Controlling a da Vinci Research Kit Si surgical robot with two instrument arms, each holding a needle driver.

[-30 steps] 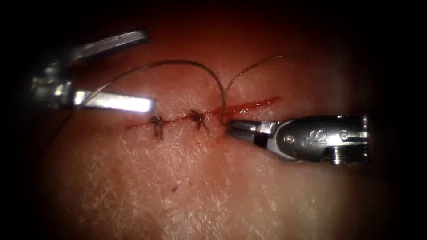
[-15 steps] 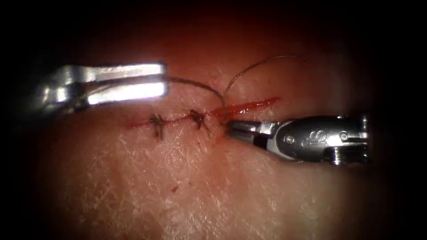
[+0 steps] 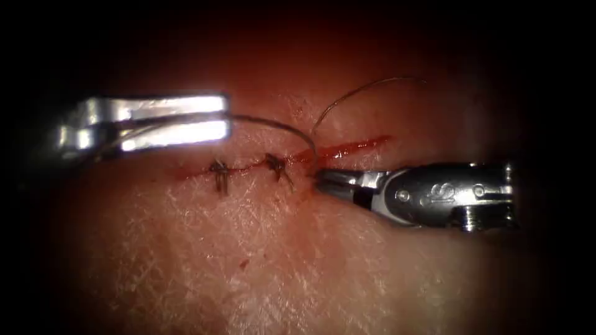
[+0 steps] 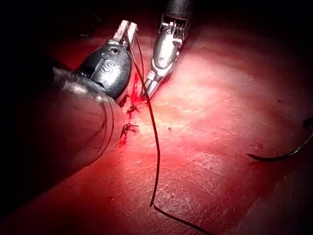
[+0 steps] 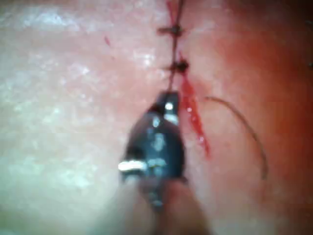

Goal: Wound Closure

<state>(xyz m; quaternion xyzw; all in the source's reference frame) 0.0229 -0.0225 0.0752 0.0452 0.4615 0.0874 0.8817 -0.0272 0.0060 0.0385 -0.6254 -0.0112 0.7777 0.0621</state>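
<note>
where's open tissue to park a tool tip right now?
Free: the broad pale tissue below the cut, under the two knots and the right tool.

Crowded: above the cut, where thread runs from the left tool, shut on it, to the right tool's shut jaws. The needle lies loose on the tissue.

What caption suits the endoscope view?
Left tool grips thread above two stitches; right tool rests by the cut.
</note>
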